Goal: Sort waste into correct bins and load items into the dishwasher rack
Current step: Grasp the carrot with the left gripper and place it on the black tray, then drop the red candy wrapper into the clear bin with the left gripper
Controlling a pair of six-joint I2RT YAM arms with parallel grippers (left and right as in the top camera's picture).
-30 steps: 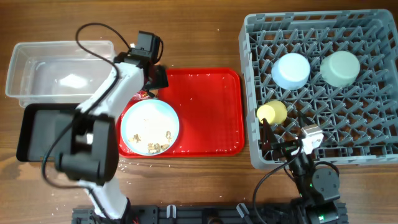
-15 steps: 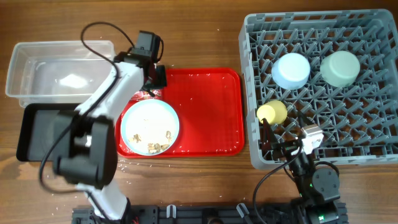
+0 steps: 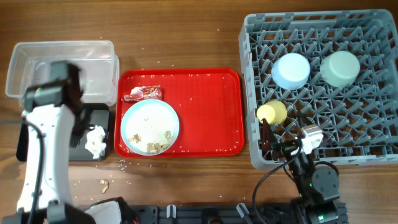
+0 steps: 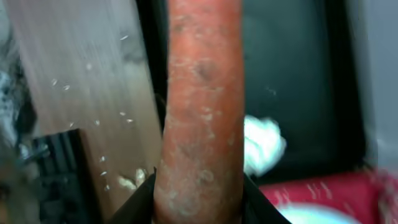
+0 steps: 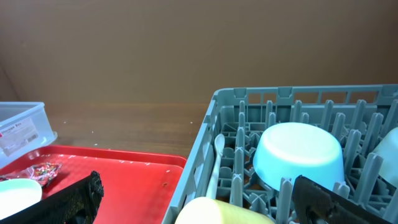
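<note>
My left gripper (image 3: 67,94) is shut on the orange carrot (image 4: 202,112) and holds it over the black tray (image 3: 99,115), next to the clear tub (image 3: 37,59). The arm hides the carrot in the overhead view. Crumpled white tissue (image 3: 95,140) lies in the black tray (image 4: 292,74). The red wrapper (image 3: 143,93) and the pale-blue plate (image 3: 150,126) with beige crumbs (image 3: 154,146) are on the red tray (image 3: 211,112). The grey rack (image 3: 373,149) holds the blue bowl (image 3: 291,70), green bowl (image 3: 340,68) and yellow cup (image 3: 272,113). My right gripper (image 5: 202,202) is open, just in front of the yellow cup (image 5: 217,211).
Loose crumbs (image 3: 103,184) lie on the wooden table in front of the black tray. A white spoon (image 5: 219,146) stands at the rack's left wall. The right arm's base (image 3: 314,183) sits at the table's front edge.
My left arm has swung left from the red tray to over the black tray, carrying the carrot. The wrapper and tissue are now uncovered. The right arm has not moved.
</note>
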